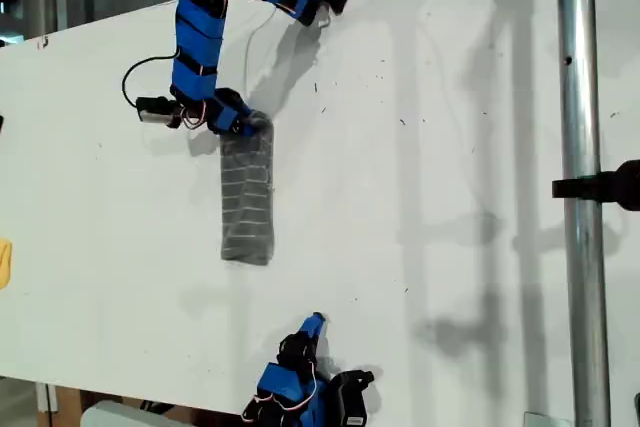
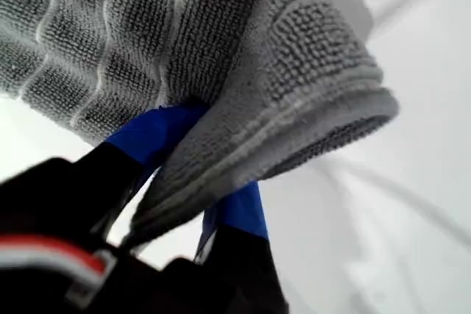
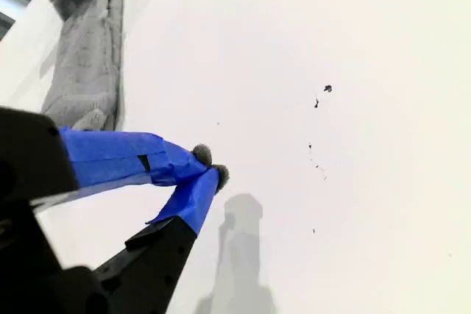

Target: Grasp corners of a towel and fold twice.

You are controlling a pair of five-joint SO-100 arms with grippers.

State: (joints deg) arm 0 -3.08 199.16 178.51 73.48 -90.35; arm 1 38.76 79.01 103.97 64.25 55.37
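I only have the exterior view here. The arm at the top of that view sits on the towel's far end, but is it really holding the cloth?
Observer: Yes. The first wrist view shows the first end effector closed on a folded edge of the towel.
Operator: And the lower arm?
Observer: The second end effector is shut, tips touching, holding nothing.
Operator: Is it near the towel?
Observer: No. In its wrist view the towel lies well apart, with only bare table beneath the tips.

My first hand (image 1: 252,127) is clamped on the towel (image 1: 247,202); my second hand (image 3: 210,167) hovers with its tips pressed together, holding nothing.
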